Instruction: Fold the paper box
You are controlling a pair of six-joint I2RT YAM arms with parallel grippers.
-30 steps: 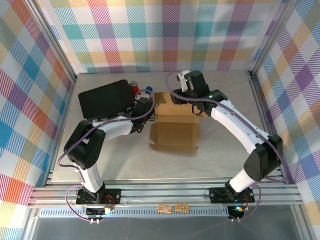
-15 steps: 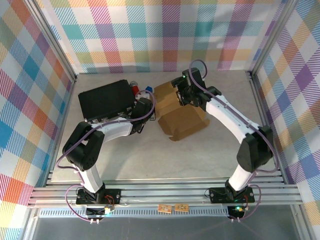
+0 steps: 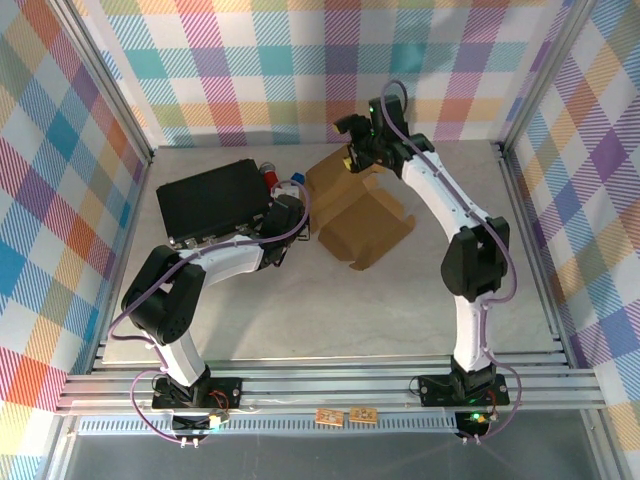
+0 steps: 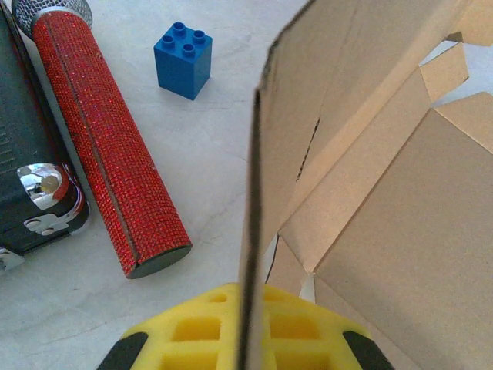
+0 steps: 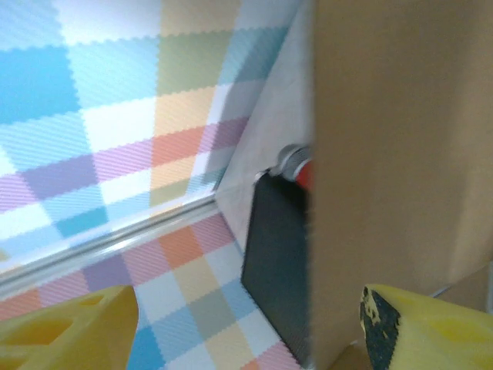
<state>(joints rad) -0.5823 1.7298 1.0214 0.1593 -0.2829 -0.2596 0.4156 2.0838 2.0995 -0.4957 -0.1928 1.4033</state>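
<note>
The paper box (image 3: pixel 365 225), a brown cardboard sheet with partly raised walls and flaps, lies turned at an angle in the middle of the table. My left gripper (image 3: pixel 300 222) is at its left edge. In the left wrist view the yellow pads (image 4: pixel 185 327) are shut on a thin upright cardboard wall (image 4: pixel 266 154). My right gripper (image 3: pixel 355 145) hovers over the box's far corner. In the right wrist view its jaws (image 5: pixel 246 331) stand wide open, and a cardboard panel (image 5: pixel 385 154) rises close to the right finger (image 5: pixel 431 331).
A black flat case (image 3: pixel 210 200) lies to the left of the box. Beside it are a red glitter microphone (image 4: pixel 115 154) and a blue toy brick (image 4: pixel 182 58). Checked walls and metal frame rails enclose the table.
The box has swung from square-on to a slanted pose, its front flap now pointing right. My right arm moved back, and its jaws widened. The left grip held.
</note>
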